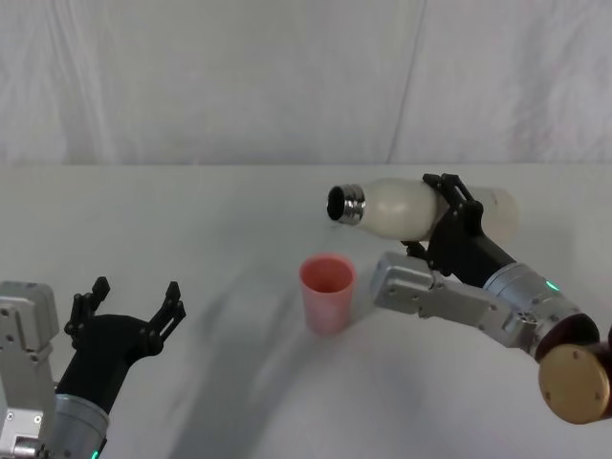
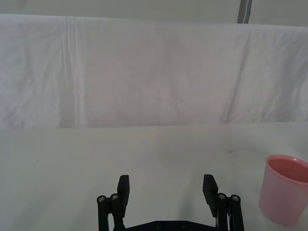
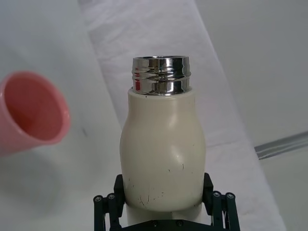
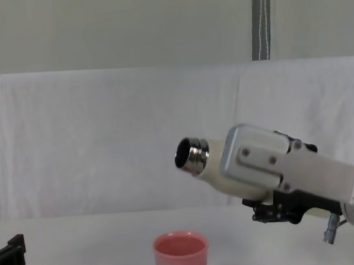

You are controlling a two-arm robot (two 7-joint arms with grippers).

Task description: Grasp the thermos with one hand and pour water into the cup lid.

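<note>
Lying level, thermos (image 1: 421, 207) mouth leftward

Head view angled down over the table (image 1: 191, 220), chest view low and level, cup lid (image 1: 327, 292) shared by all views.

Showing a matt cream thermos (image 3: 162, 159) with glossy steel neck, a smooth translucent pink plastic cup lid (image 1: 327, 291), wrinkled white cloth hanging behind the worktop (image 1: 191, 229).
</note>
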